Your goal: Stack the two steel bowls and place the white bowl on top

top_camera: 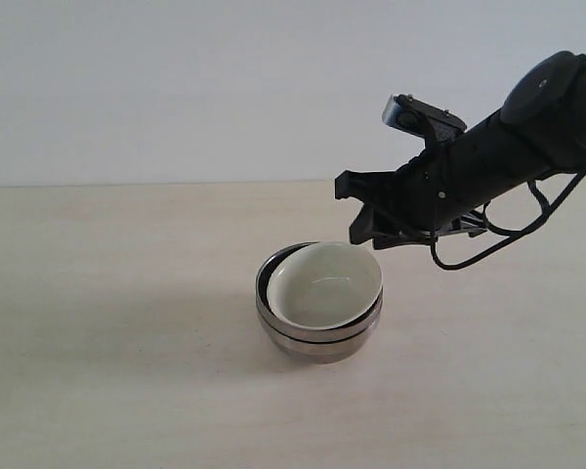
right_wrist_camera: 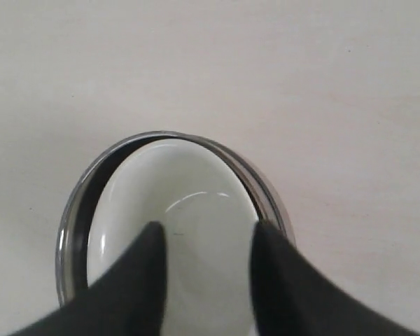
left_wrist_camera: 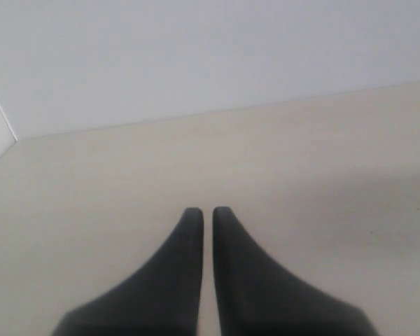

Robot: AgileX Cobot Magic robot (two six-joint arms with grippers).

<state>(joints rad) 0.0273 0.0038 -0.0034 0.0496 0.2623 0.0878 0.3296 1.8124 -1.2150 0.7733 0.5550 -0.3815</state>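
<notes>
White bowl (top_camera: 324, 283) nested in steel bowls (top_camera: 317, 344), just below right end effector (top_camera: 350, 213): parted, holding nothing.

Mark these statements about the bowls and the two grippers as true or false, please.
1. The white bowl sits inside the two steel bowls. True.
2. The white bowl lies level. False: it is tilted, leaving a dark gap on one side.
3. The right gripper has its jaws open, holding nothing. True.
4. The left gripper holds a steel bowl. False: its jaws are nearly shut above the table, with nothing between them.
5. One steel bowl stands apart. False: both are nested together.
</notes>
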